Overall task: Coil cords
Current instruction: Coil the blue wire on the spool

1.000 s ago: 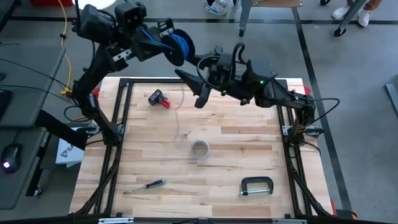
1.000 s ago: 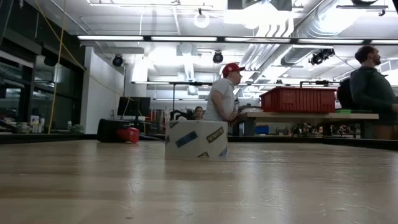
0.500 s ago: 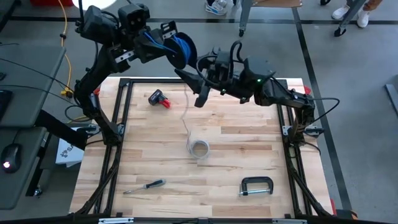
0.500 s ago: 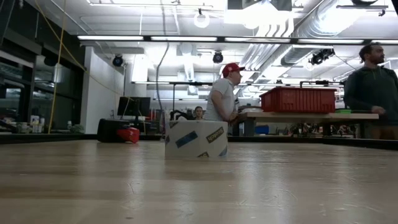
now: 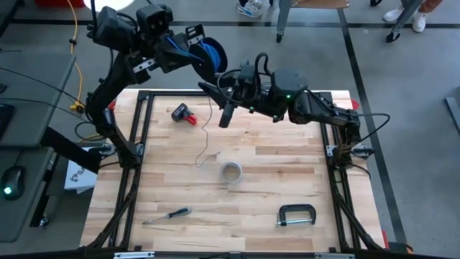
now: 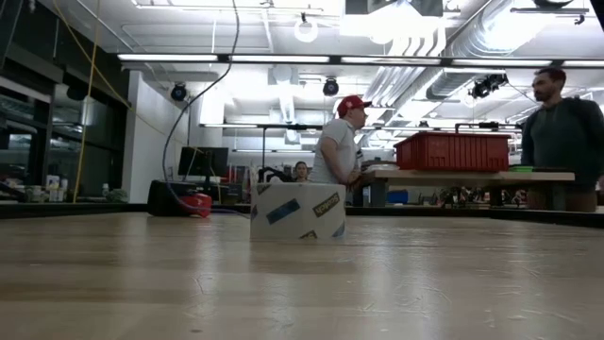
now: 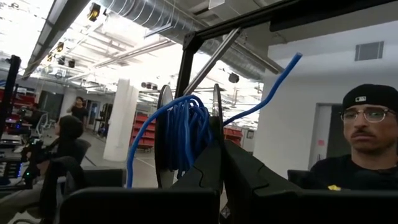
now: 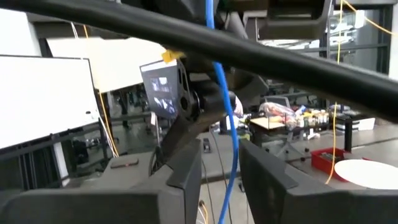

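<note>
High view: right tool point(image 5: 215, 105) half-open around blue cord point(image 8: 225, 112); left tool point(image 7: 219, 155) clamped on spool point(image 5: 207, 52); tape roll point(image 5: 231, 172) below.

In the high view a roll of tape point(image 5: 231, 172) sits near the table's point(image 5: 287, 158) middle, with a screwdriver point(image 5: 167, 214) at lower left and a C-clamp point(image 5: 297, 215) at lower right. A small battery-like tool point(image 5: 184, 114) lies at upper left. Both arms meet above the table's upper edge, the spool of cord point(image 5: 205, 53) left of the right gripper point(image 5: 218, 104), a loose cord end point(image 5: 205, 152) trailing down beside the tape.
</note>
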You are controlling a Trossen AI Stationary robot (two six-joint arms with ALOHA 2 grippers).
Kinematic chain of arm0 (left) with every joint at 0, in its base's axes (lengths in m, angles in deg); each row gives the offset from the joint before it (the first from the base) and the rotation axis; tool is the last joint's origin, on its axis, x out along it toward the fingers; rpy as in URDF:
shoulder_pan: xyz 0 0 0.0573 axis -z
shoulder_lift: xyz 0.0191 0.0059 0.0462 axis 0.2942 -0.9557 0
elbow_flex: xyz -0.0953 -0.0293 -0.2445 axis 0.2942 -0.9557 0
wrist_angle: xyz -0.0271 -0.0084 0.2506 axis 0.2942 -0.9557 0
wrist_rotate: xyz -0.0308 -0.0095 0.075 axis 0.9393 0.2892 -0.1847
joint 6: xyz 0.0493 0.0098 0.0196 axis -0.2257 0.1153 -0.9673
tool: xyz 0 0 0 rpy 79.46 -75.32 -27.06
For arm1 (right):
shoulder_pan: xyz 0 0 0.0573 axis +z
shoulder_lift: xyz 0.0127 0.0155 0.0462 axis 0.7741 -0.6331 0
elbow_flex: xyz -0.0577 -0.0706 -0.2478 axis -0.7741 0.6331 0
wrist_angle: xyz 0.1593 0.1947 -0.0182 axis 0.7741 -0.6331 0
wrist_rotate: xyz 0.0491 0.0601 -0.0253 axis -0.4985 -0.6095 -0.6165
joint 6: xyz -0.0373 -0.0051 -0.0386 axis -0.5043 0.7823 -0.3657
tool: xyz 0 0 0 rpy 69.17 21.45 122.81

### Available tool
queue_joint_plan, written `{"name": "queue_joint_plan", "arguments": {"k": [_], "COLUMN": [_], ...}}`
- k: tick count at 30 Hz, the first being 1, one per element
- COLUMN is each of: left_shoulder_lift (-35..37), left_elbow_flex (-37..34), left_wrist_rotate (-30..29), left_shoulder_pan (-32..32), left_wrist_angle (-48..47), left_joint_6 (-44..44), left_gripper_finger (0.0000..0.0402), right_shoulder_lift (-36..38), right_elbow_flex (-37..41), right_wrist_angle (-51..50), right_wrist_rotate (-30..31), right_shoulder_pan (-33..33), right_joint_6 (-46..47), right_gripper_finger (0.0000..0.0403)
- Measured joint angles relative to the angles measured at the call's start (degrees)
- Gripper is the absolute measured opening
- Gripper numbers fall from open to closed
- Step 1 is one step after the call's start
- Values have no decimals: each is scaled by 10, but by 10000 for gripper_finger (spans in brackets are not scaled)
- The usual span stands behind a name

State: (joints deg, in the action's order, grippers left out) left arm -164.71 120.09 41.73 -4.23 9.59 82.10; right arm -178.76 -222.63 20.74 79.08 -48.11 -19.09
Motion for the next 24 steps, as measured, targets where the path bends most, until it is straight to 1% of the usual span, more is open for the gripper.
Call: {"name": "queue_joint_plan", "arguments": {"k": [10,16,24], "left_shoulder_lift": [6,6,6], "left_elbow_flex": [0,0,0], "left_wrist_rotate": [2,2,2], "left_shoulder_pan": [-4,-4,-4], "left_wrist_angle": [1,1,5], "left_joint_6": [0,0,-5], "left_gripper_finger": [0,0,0], "right_shoulder_lift": [0,0,0], "right_elbow_flex": [0,0,0], "right_wrist_angle": [-8,-10,-15], "right_wrist_rotate": [0,-5,-7], "right_shoulder_pan": [1,0,0], "right_joint_6": [2,34,27], "right_gripper_finger": [97,97,97]}}
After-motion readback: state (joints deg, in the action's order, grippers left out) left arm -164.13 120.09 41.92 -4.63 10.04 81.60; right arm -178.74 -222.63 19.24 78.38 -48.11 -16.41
